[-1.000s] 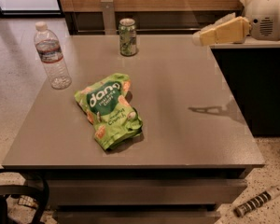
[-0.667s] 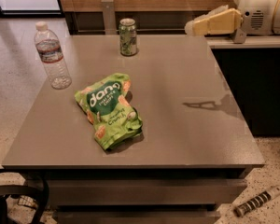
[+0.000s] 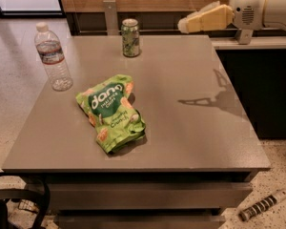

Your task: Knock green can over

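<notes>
Green can (image 3: 130, 38) upright; jaws, upper right, have shifted nearer it.

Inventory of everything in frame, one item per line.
green can: 1, green and white with a silver top, upright near the table's far edge
water bottle: 1, clear, upright on the table's left side
snack bag: 1, bright green, lying flat mid-table
table: 1, grey, centre of view
striped object: 1, black and white, on the floor, lower right
arm: 1, cream, upper right
end effector: 1, pale yellow, in the air right of the green can, apart from it
</notes>
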Tool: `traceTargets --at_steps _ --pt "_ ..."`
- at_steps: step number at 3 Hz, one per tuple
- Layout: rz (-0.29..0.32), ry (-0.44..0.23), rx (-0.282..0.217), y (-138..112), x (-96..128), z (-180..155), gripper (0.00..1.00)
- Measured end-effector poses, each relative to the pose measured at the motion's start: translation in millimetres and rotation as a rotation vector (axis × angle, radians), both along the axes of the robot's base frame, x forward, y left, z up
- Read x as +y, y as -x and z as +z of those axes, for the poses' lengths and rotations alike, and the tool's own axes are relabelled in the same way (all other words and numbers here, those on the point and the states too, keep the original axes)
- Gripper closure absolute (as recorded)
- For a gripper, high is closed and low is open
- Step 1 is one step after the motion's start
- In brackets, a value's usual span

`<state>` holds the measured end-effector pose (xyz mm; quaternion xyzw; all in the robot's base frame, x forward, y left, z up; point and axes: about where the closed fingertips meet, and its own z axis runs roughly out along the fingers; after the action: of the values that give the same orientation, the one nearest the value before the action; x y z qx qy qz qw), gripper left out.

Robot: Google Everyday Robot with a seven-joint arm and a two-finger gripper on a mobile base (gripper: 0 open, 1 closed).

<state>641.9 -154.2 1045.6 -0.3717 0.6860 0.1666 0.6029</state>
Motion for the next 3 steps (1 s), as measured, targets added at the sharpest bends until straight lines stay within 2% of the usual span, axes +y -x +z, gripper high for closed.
traceTargets --at_steps 1,2,3 --pt "0.014 0.038 -0.028 -38 16 -4 0.00" --pt "0.042 0.050 -0.027 -77 38 -15 0.00" --pt "0.072 0.025 -0.017 -110 63 -34 0.00"
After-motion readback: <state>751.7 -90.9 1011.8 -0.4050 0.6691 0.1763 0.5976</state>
